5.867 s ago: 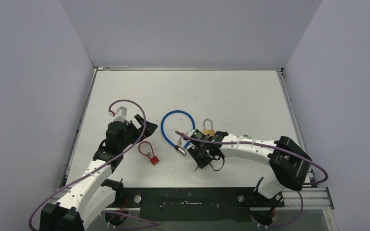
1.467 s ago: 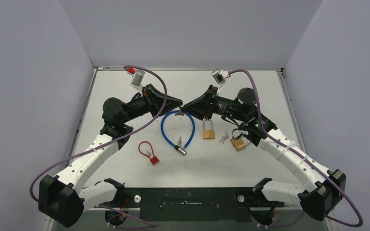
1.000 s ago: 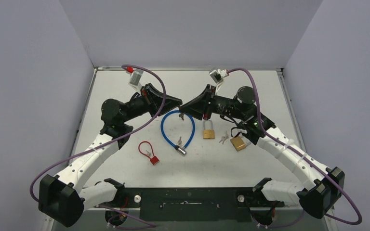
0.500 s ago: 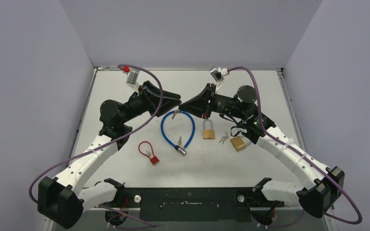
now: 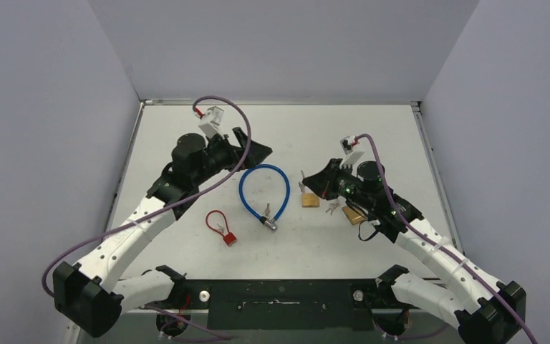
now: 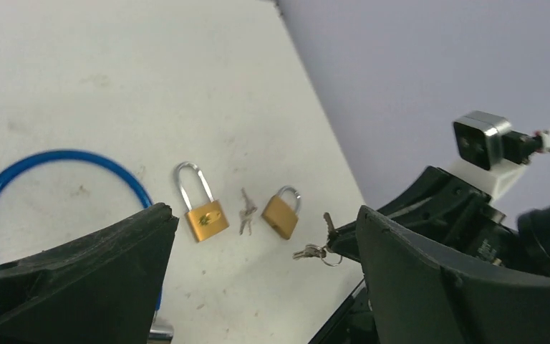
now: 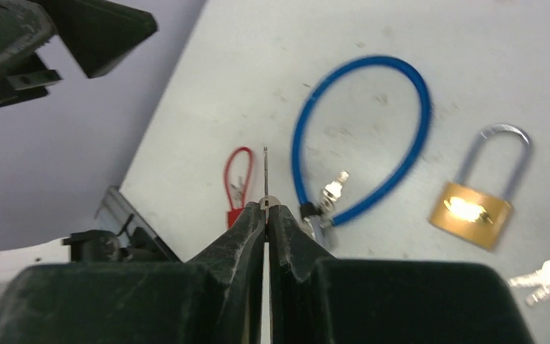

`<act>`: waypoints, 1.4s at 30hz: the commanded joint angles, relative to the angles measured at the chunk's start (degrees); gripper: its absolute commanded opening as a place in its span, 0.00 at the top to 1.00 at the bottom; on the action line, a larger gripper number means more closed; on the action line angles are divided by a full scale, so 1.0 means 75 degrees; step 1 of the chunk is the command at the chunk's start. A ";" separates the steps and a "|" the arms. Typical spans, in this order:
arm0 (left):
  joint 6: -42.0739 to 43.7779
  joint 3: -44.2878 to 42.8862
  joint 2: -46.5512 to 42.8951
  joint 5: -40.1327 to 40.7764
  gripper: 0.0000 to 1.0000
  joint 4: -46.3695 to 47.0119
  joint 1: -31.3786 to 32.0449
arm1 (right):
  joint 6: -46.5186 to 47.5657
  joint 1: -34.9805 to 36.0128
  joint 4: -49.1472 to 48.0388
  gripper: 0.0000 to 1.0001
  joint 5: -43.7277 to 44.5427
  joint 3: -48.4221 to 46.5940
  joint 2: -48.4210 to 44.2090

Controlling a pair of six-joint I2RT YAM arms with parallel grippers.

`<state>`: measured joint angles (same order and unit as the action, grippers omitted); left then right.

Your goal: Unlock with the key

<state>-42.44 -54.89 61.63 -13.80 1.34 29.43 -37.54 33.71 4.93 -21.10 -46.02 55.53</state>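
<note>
Red cable lock (image 5: 220,228): nearest my bases, flat on the counter (image 5: 372,136), left of centre, well apart from the other locks.
Right-hand brass padlock (image 5: 353,213): partly hidden under my right arm from above. My left wrist view shows it lying flat.
Loose keys (image 5: 331,208): a small pair on the counter, between the two brass padlocks.
Blue cable lock (image 5: 263,192): a loop lying flat at centre, with its metal end on the near side.
Left-hand brass padlock (image 5: 310,199): just right of the blue loop. Its shackle end is covered by my right end effector in the top view.
Right end effector (image 7: 266,208): fingers pressed together, pinching the key.
Key (image 7: 266,175): held by its head, with the blade pointing straight out past my fingertips, free in the air and in no lock. A ring (image 6: 319,251) with more keys hangs from it.
Left end effector (image 5: 254,150): fingers spread wide, holding nothing, raised above the counter just beyond the blue loop.
</note>
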 commanded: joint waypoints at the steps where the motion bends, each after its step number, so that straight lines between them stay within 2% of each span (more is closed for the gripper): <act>1: 0.0452 -0.0657 0.1207 0.1460 0.04 -0.1801 0.0810 | -0.0581 -0.0059 0.1077 1.00 0.1910 0.0887 -0.0857; 7: 0.0035 -0.1601 0.3247 0.3314 0.03 -0.2204 0.2543 | -0.0798 -0.0118 0.1851 1.00 0.2720 0.2057 -0.1938; 13: -0.0311 -0.3423 0.5661 0.3950 0.03 -0.3117 0.3392 | -0.1131 -0.0188 0.2694 1.00 0.3274 0.2471 -0.2858; 21: -0.0601 -0.5313 0.7860 0.4413 0.03 -0.4278 0.3735 | -0.1197 -0.0263 0.3324 1.00 0.3285 0.2866 -0.3815; 29: -0.0867 -0.5927 0.8713 0.4994 0.03 -0.4951 0.3863 | -0.1023 -0.0265 0.3329 1.00 0.3054 0.2935 -0.3968; 32: -0.0858 -0.6108 0.8968 0.4942 0.07 -0.5061 0.3851 | -0.0950 -0.0265 0.3295 1.00 0.2994 0.2927 -0.3893; 37: -0.1135 -0.6851 0.9617 0.4919 0.23 -0.6011 0.3928 | -0.0925 -0.0265 0.3237 1.00 0.3010 0.2952 -0.3835; 42: -0.1248 -0.7337 1.0104 0.4890 0.29 -0.6733 0.3958 | -0.0965 -0.0265 0.3197 1.00 0.3013 0.2980 -0.3883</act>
<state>-49.43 -107.83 132.66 24.12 -42.35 58.70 -45.30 32.16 30.70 1.50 -24.34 26.41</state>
